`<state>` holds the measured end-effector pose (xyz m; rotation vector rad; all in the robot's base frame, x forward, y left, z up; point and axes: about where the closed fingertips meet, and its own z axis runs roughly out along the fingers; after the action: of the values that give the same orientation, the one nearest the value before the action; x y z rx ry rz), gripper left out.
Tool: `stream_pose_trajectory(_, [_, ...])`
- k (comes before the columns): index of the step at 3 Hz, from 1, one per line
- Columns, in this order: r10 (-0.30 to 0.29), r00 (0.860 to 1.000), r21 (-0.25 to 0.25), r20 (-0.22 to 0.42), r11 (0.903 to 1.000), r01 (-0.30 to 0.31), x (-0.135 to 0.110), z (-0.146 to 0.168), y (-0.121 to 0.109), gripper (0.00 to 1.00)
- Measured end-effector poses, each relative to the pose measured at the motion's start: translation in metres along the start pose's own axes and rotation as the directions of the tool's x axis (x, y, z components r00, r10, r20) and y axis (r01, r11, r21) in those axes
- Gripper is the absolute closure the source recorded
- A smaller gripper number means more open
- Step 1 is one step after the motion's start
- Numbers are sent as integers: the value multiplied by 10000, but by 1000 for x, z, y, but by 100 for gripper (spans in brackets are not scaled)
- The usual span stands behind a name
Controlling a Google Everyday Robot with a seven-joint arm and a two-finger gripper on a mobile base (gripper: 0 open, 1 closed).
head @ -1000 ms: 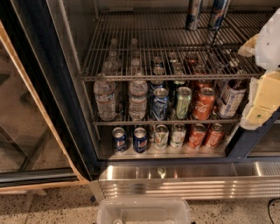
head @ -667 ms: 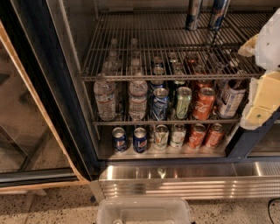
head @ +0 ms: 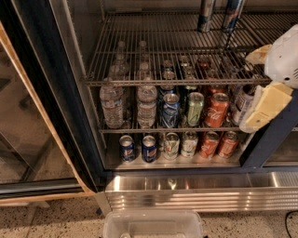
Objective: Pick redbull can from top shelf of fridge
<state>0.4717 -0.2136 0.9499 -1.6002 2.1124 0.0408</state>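
Redbull can: tall slim blue-and-silver drink can (head: pixel 206 15), upright at the back right of the chrome wire-grid top shelf (head: pixel 163 46), beside a similar slim can (head: pixel 233 13).
Tool: white-and-cream tool (head: pixel 258 86), at the top shelf's right front end, released, holding nothing.
Fridge: dark-framed glass-door cooler (head: pixel 56 102), around the top shelf.

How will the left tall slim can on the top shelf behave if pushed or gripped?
The redbull can stands tall and narrow on the top shelf of thin rods, so a push would probably tip it. Its smooth metal may slip. The tool is at the right edge, lower down.
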Motion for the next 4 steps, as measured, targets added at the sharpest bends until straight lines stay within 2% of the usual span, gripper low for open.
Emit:
stream_pose_trajectory(1, [64,9987,492,508,9987,-89,-10,4,-16,0])
stream_pose_trajectory(2, [64,9987,492,508,9987,-89,-10,4,-16,0])
stream_pose_trajectory(3, [232,9928,831,1173,9960,-331,-14,14,-22,0])
stream_pose_trajectory(4, [242,9629,1727,2687,9823,-729,-26,22,-47,0])
